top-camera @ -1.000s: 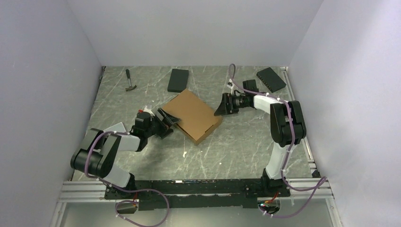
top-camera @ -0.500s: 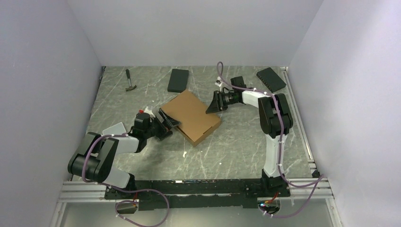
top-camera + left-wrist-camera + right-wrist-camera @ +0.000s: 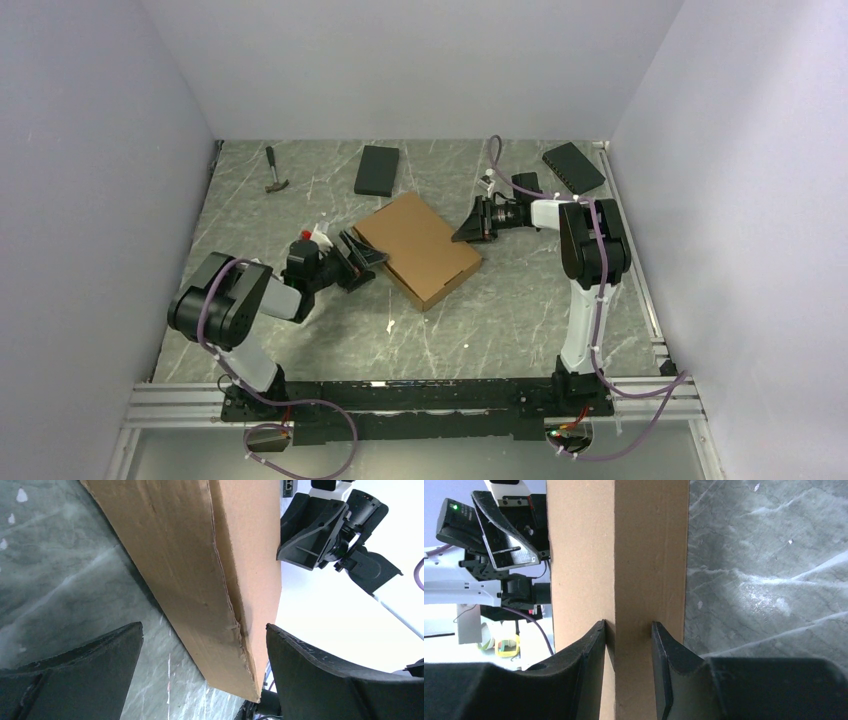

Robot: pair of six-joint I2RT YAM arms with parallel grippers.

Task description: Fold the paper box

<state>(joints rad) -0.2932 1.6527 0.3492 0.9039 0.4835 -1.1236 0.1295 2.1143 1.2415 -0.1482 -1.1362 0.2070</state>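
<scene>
The paper box (image 3: 418, 245), plain brown cardboard, lies closed and flat in the middle of the table, turned diagonally. My left gripper (image 3: 362, 255) stands wide open at its left corner. In the left wrist view that corner (image 3: 235, 645) pokes between the two fingers without touching either one. My right gripper (image 3: 466, 230) is at the box's right edge. Its jaws are narrowed to a small gap, one finger (image 3: 594, 645) over the lid, the other (image 3: 664, 650) in front of the side wall (image 3: 649, 555). The box's edge is pinched between them.
A hammer (image 3: 275, 172) lies at the back left. One flat black box (image 3: 377, 170) sits behind the paper box, another (image 3: 573, 167) at the back right corner. Small white scraps (image 3: 388, 326) lie in front of the box. Grey walls close in three sides.
The box has slid a little to the right. My right gripper pushed in, then drew back right while its jaws narrowed. My left gripper followed the box rightward, still wide open.
</scene>
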